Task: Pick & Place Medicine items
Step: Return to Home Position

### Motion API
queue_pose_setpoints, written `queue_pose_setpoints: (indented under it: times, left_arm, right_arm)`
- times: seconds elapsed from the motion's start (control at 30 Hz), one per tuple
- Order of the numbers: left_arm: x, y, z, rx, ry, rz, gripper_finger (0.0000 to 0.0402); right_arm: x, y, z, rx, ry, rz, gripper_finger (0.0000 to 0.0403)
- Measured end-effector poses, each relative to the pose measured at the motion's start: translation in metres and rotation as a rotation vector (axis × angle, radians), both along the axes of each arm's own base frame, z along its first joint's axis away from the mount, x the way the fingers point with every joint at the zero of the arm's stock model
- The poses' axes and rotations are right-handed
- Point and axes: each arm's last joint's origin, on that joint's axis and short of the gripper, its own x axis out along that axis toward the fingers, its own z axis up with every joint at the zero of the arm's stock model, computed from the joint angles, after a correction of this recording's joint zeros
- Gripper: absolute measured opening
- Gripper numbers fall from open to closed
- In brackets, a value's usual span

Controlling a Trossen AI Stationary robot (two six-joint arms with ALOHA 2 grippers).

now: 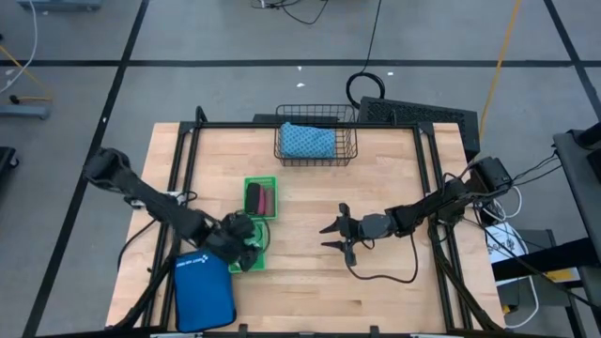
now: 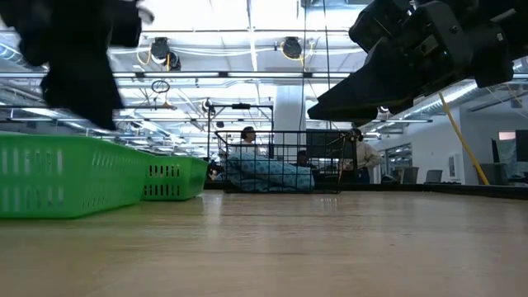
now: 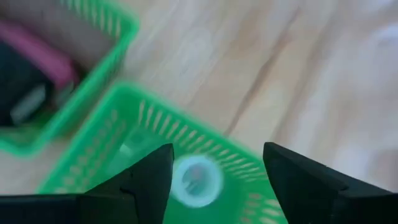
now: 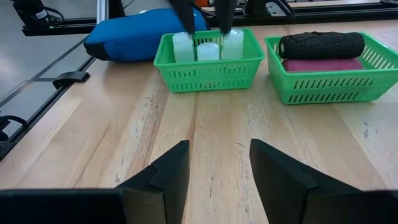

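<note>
**Item count**
- Bottles: three white bottles (image 4: 208, 50) stand upright, side by side, in the near bin (image 4: 208, 78).
- Oblong pieces: three show in the far bin (image 4: 329, 87). One black piece (image 4: 320, 45) lies beside one pink piece (image 4: 320, 63). One brownish piece lies beside the pink one.
- Bins: two, both green. They sit left of the centre of the table (image 1: 310, 282), one behind the other with a narrow gap between them.
- Pouch: one blue pouch (image 1: 204, 291) lies at the near left, just beside the near bin.
- Basket: one wire basket (image 1: 349, 131) stands at the far centre and holds one blue cloth (image 1: 305, 141).

**Left arm**
- The arm reaches from the left edge of the table toward the near centre.
- The left gripper (image 1: 242, 242) hangs over the near bin, pointing down into it.
- Its fingers are spread and hold nothing. The left wrist view shows one bottle below the gap, blurred.
- In the right wrist view the fingertips hang at the bottle tops. Contact cannot be told.

**Right arm**
- The arm reaches from the right edge, stretched low across the table toward the left.
- The right gripper (image 1: 333, 228) is near the table's centre, right of the bins and well apart from them, facing them.
- Its fingers are spread and empty, with bare wood between them.
</note>
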Motion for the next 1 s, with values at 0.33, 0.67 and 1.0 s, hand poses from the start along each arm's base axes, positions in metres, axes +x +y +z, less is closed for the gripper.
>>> queue_pose_setpoints:
  times: [0.33,0.67,1.0]
  left_arm:
    - [-0.051,0.045,0.099,0.002,-0.413,-0.227,0.0256]
    - [-0.15,0.095,0.154,0.344,-0.862,-0.427,0.0248]
    - [-0.153,0.109,0.08,0.514,-0.725,-0.031,0.0268]
  right_arm:
    - [0.0,0.0,0.0,0.0,0.0,0.0,0.0155]
    - [-0.019,-0.006,0.045,0.112,-0.058,-0.018,0.0155]
    - [-0.095,-0.031,0.119,-0.101,-0.199,0.037,0.0155]
